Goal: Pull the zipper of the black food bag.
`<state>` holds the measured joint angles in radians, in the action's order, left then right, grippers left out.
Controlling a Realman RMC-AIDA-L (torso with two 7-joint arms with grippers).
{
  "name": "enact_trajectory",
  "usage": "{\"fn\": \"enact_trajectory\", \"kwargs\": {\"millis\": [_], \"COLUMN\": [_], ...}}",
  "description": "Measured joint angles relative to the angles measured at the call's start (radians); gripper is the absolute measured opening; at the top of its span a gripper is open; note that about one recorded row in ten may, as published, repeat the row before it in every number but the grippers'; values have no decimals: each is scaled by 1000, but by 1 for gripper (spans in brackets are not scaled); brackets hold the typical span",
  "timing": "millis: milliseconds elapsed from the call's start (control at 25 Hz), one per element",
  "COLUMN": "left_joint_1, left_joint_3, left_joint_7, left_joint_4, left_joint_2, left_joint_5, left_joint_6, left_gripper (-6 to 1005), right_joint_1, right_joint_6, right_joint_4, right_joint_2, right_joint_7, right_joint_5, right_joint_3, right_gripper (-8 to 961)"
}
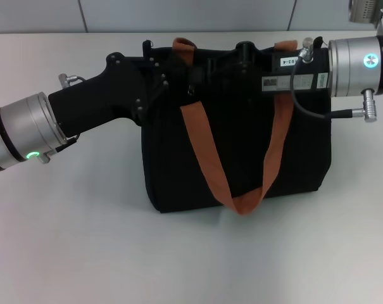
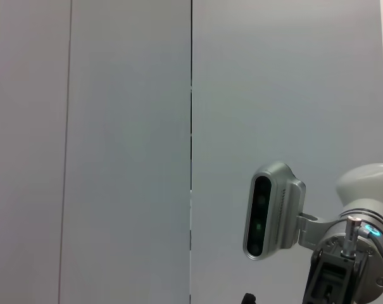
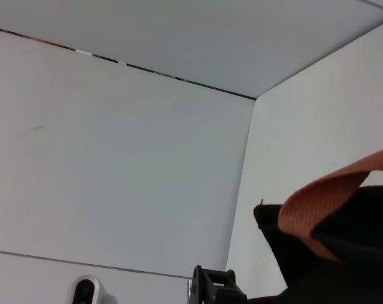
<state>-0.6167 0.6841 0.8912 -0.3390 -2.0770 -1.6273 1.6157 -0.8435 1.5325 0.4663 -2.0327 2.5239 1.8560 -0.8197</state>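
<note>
The black food bag (image 1: 242,158) stands upright in the middle of the white table, with its orange-brown strap handles (image 1: 207,158) hanging down its front. My left gripper (image 1: 172,71) comes in from the left and sits at the bag's top rim near its left end. My right gripper (image 1: 245,54) comes in from the right and sits at the top rim near the middle. Both are black against the black fabric. The zipper is hidden behind them. The right wrist view shows a bag corner (image 3: 362,253) and a strap (image 3: 330,202).
The white table (image 1: 77,247) extends in front of and beside the bag. A grey panelled wall (image 1: 191,12) runs behind it. A grey device (image 1: 368,9) shows at the top right corner. The left wrist view shows only the wall and the right arm's wrist camera (image 2: 270,209).
</note>
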Motion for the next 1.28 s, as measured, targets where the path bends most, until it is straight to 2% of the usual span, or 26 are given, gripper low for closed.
{"fn": "enact_trajectory", "kwargs": {"millis": [160, 880, 1280], "left_joint_1": [0, 10, 9], "left_joint_3": [0, -5, 6], "left_joint_7": [1, 1, 0], "left_joint_4": [0, -1, 0], "left_joint_2": [0, 4, 2], "left_joint_5": [0, 23, 24], "left_joint_6": [1, -14, -8], "left_gripper": [23, 22, 22], "right_joint_1": [7, 26, 12], "right_joint_6": [0, 18, -5], "right_joint_4": [0, 38, 41], "right_joint_2": [-2, -4, -19], "right_joint_7": [-2, -13, -95], "right_joint_5": [0, -9, -5], "right_joint_3": [3, 5, 0], "right_gripper": [182, 183, 180]}}
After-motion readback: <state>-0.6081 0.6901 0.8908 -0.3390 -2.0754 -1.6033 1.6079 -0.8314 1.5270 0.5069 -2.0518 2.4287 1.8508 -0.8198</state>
